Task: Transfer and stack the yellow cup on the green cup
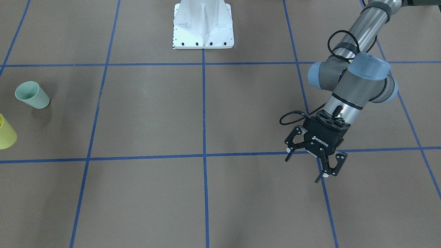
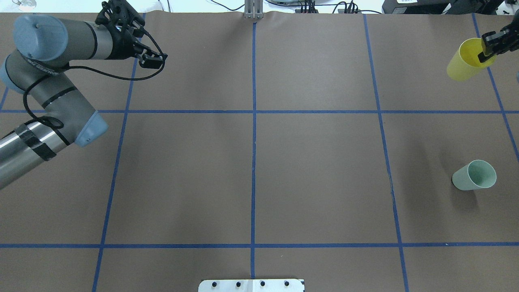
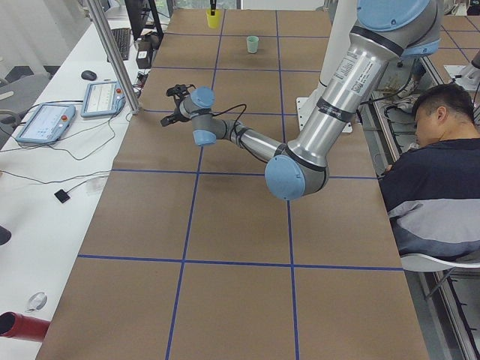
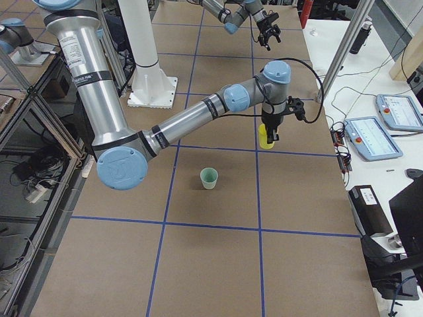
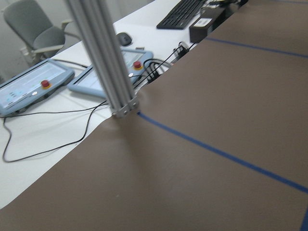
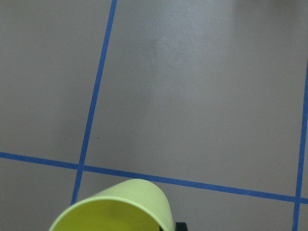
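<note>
Yellow cup point(image 1: 5, 134) half off front view

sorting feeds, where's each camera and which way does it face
Front-facing: across the table, facing the base; left gripper shows.
Overhead: behind the base, looking forward; right gripper at yellow cup.
Exterior left: table end; left arm near.
Exterior right: opposite end; right arm near.
Left wrist: table edge, post; no body.
Right wrist: onto yellow cup.
Shared: front-facing and overhead show the green cup.
</note>
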